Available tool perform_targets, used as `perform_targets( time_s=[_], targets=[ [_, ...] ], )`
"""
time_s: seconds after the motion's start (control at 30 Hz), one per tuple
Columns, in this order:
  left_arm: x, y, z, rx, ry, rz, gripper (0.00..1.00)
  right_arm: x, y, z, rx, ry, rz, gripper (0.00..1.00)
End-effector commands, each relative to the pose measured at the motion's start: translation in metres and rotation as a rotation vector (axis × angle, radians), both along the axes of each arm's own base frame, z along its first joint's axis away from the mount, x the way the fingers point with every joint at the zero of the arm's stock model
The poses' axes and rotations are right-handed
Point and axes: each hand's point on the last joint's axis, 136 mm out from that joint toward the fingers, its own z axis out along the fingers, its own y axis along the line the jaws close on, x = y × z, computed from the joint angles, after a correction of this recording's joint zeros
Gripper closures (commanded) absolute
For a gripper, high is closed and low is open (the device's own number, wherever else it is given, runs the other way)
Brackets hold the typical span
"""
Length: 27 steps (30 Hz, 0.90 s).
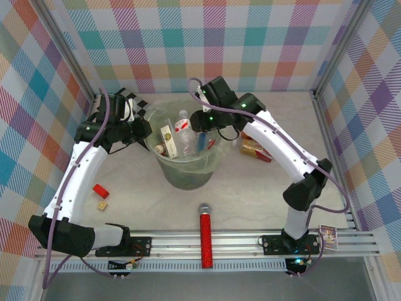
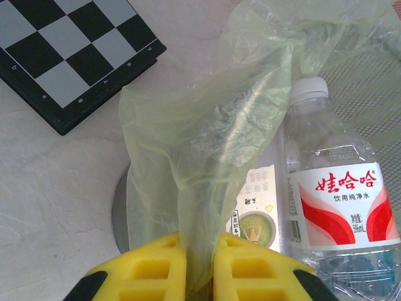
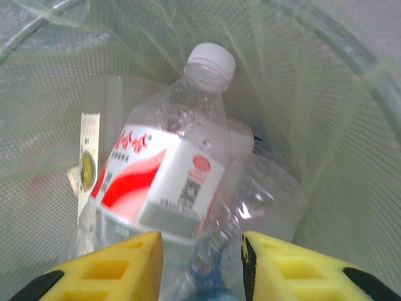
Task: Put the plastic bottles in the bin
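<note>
Several bottles lie inside the bin (image 1: 188, 175), yes?

Yes. Uppermost is a clear bottle (image 3: 163, 175) with a white cap and a red-and-white label, lying over a crumpled clear bottle (image 3: 266, 200). A box (image 3: 91, 163) with a pale label stands beside them against the mesh wall.

And the bin itself?

In the middle of the surface (image 1: 138, 182), between the two arms. A red-and-gold packet lies just right of it, partly behind the right arm.

What about the left hand (image 2: 199, 251)?

Clenched on the pale-green liner (image 2: 188, 157) at the bin's left rim; the plastic is pinched between its yellow fingers (image 2: 156, 269). A checkerboard (image 2: 69, 56) lies beyond.

The right hand (image 3: 202, 251)?

Down in the bin's mouth, over the bottles. It is part open, its fingers apart with a gap between them, and the crumpled bottle shows in that gap. Whether they squeeze it I cannot tell.

Anything else?

A red microphone (image 1: 205, 241) lies near the front rail. A small red block (image 1: 100, 190) and a tan one (image 1: 101, 205) sit left of the bin.
</note>
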Motion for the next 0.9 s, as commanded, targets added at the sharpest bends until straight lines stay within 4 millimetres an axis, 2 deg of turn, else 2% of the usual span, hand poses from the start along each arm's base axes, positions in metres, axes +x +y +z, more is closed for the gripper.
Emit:
perform_targets(
  time_s=[0.0, 0.07, 0.1, 0.27, 0.37, 0.47, 0.57, 0.77, 0.87],
  targets=[
    [0.003, -0.003, 0.003, -0.026, -0.013, 0.012, 0.87, 0.006, 0.023, -0.004, 0.046, 0.015, 0.027, 0.62],
    [0.004, -0.003, 0.004, -0.024, -0.017, 0.014, 0.87, 0.005, 0.026, -0.007, 0.04, 0.028, 0.04, 0.61],
    [0.004, -0.003, 0.005, -0.024, -0.018, 0.013, 0.87, 0.005, 0.025, -0.001, 0.041, 0.014, 0.039, 0.61],
    [0.001, -0.001, 0.008, -0.015, -0.02, 0.011, 0.87, -0.003, 0.006, 0.058, 0.077, -0.117, 0.038, 0.6],
    [0.0, 0.0, 0.009, -0.009, -0.024, 0.012, 0.87, -0.013, -0.009, 0.073, 0.077, -0.145, 0.033, 0.6],
    [0.0, 0.0, 0.008, -0.011, -0.025, 0.013, 0.87, -0.024, -0.015, 0.068, 0.078, -0.118, 0.039, 0.61],
    [0.001, -0.001, 0.007, -0.015, -0.022, 0.014, 0.87, -0.029, -0.017, 0.051, 0.058, -0.069, 0.038, 0.62],
    [0.003, -0.002, 0.005, -0.022, -0.016, 0.018, 0.87, -0.035, -0.003, 0.011, 0.03, 0.028, 0.059, 0.64],
    [0.003, -0.002, 0.004, -0.023, -0.014, 0.021, 0.87, -0.043, 0.012, -0.006, 0.047, 0.113, 0.1, 0.64]
  ],
)
